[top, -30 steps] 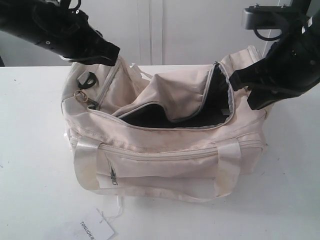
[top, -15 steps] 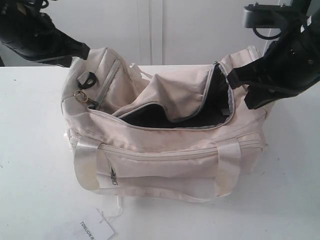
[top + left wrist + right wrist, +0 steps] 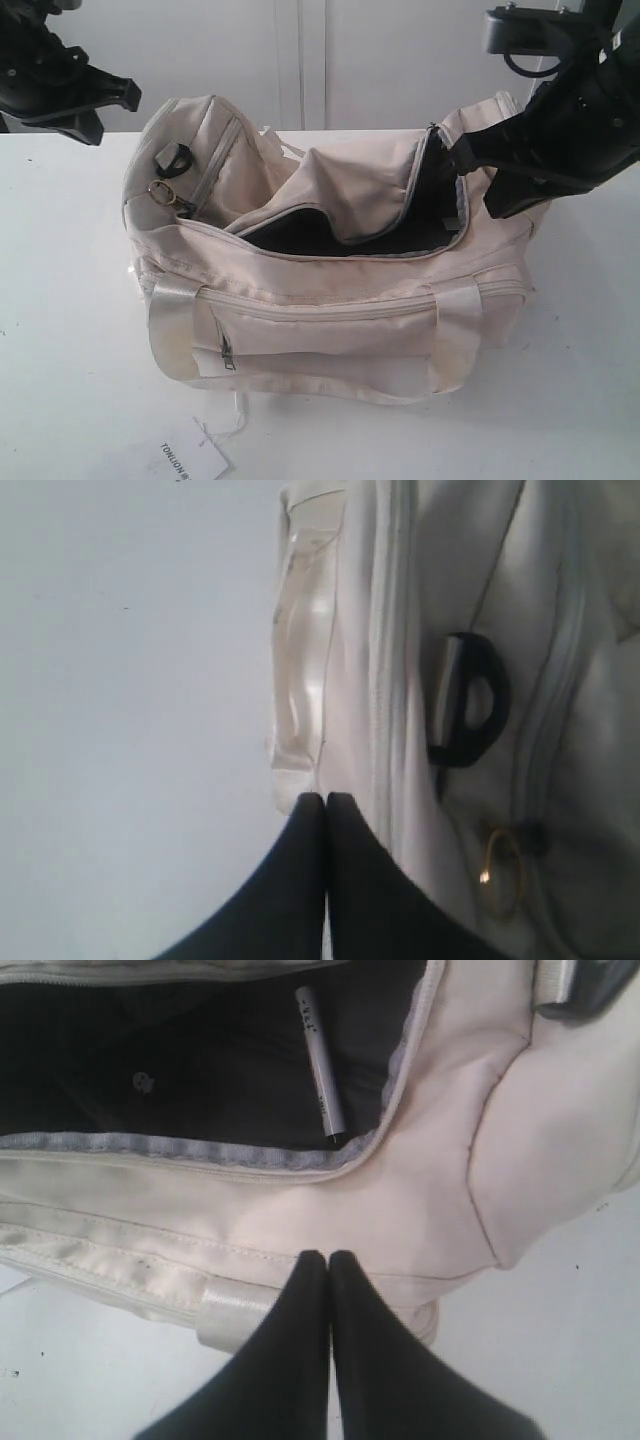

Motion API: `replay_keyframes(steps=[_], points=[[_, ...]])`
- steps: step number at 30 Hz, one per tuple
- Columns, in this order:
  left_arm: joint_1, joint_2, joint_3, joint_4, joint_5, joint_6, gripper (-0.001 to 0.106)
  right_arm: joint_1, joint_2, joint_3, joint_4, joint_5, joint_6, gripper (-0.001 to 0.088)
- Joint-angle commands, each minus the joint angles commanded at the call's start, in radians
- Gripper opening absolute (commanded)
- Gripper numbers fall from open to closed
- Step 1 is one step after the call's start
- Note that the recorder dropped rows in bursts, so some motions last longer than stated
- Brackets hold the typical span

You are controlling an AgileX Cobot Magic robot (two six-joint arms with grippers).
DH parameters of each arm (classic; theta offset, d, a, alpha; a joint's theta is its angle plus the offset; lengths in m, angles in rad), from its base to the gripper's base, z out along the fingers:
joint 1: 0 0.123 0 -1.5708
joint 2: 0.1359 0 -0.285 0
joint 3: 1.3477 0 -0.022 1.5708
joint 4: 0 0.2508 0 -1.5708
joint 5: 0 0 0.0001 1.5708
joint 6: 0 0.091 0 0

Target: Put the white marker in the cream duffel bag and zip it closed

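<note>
Left claw [image 3: 325, 798] has backed off the cream duffel bag [image 3: 330, 330], tips pressed together | right claw [image 3: 328, 1260] pressed together too, empty, over bag's end | white marker [image 3: 320, 1065] inside on black lining [image 3: 150, 1050], hidden in exterior view | tag [image 3: 190, 462] on counter [image 3: 70, 350], cut off by frame edge

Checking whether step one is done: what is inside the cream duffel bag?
The white marker lies on the black lining inside the cream duffel bag. The sagging top flap covers part of the interior, so that part stays unseen.
</note>
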Motion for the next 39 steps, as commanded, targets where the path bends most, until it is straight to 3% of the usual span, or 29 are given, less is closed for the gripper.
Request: replay_keyframes(steps=[5,13,17,28,30,36,39], points=[[0.0,0.022,0.0,-0.03,-0.043,0.0,0.002,0.0,0.0,0.0,0.004,0.002,0.0,0.0],[0.0,0.022,0.0,-0.053,-0.081,0.004,0.049,0.0,0.0,0.0,0.041,0.0,-0.004,0.0],[0.0,0.032,0.0,-0.053,-0.081,0.004,0.056,0.0,0.0,0.0,0.043,-0.002,-0.004,0.0],[0.0,0.091,0.002,-0.074,-0.073,0.004,0.056,0.0,0.0,0.0,0.062,-0.002,-0.004,0.0],[0.0,0.091,0.002,-0.081,-0.073,0.004,0.051,0.0,0.0,0.0,0.085,-0.004,-0.008,0.0],[0.0,0.091,0.002,-0.081,-0.072,0.004,0.003,0.0,0.0,0.0,0.108,-0.008,-0.01,0.0],[0.0,0.091,0.002,-0.083,-0.072,0.004,0.0,0.002,0.0,0.0,0.192,-0.008,-0.105,0.0]])
